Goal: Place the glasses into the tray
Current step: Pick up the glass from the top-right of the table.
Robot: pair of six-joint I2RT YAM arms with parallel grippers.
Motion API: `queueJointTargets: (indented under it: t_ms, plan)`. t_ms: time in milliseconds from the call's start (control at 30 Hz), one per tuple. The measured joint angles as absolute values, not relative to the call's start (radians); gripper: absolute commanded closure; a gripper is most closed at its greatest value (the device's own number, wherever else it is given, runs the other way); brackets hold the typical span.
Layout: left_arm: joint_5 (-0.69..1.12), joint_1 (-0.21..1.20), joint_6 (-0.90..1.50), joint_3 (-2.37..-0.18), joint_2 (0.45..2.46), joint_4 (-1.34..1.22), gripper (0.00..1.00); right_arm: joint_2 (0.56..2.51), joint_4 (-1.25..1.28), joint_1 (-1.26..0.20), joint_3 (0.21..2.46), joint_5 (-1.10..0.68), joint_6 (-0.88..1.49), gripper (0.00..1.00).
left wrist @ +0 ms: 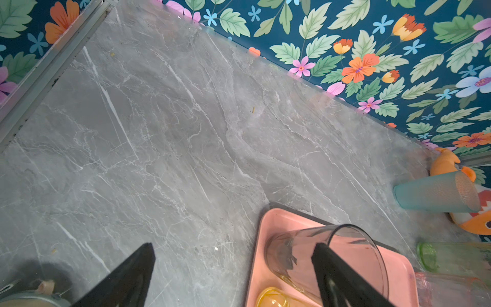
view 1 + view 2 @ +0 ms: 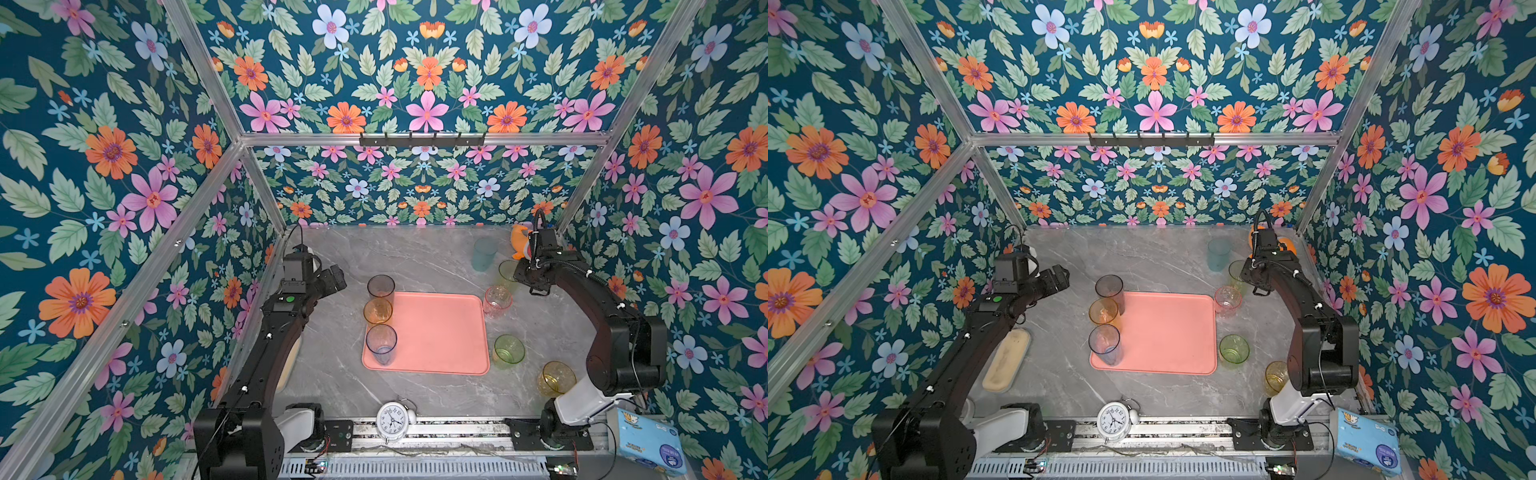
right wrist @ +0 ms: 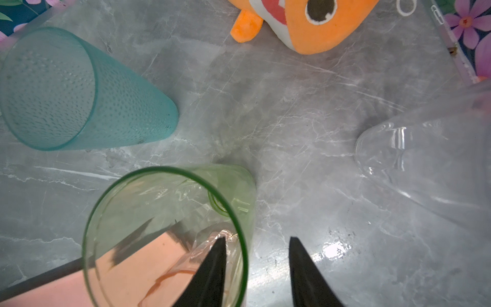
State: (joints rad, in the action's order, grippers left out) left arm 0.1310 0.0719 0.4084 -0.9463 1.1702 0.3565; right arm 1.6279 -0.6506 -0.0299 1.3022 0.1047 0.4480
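The salmon-pink tray (image 2: 436, 332) lies mid-table. Three tall glasses stand along its left edge: grey (image 2: 380, 286), amber (image 2: 377, 311) and blue (image 2: 381, 344). My left gripper (image 1: 233, 244) hangs open beside the grey glass (image 1: 292, 252), holding nothing. Right of the tray stand a teal glass (image 2: 484, 253), a tall green glass (image 2: 507, 272), a pink ribbed one (image 2: 497, 301), a short green one (image 2: 508, 351) and a yellow one (image 2: 555, 378). My right gripper (image 3: 257, 238) straddles the tall green glass's (image 3: 148, 207) rim, one finger inside, one outside, with a gap still showing. A clear glass (image 3: 425, 164) stands nearby.
An orange plush fish (image 3: 305, 21) sits in the back right corner behind the teal glass (image 3: 79, 87). An alarm clock (image 2: 392, 419) stands at the front edge, a blue tissue pack (image 2: 648, 440) at front right, a beige oblong dish (image 2: 1007, 359) under the left arm.
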Motion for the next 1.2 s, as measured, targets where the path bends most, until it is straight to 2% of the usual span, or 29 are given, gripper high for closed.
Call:
queueJointTargets:
  t_ms: [533,667,1200]
  plan:
    - [0.131,0.072,0.408,-0.946,1.165,0.36,0.05,1.647,-0.644,-0.028,1.304,0.113,0.433,0.7]
    - [0.131,0.072,0.408,-0.946,1.165,0.361,0.05,1.648,-0.641,-0.029,1.309,0.115,0.434,0.77]
    - [0.131,0.072,0.408,-0.95,1.174,0.368,0.05,1.694,-0.633,-0.028,1.327,0.115,0.433,0.91]
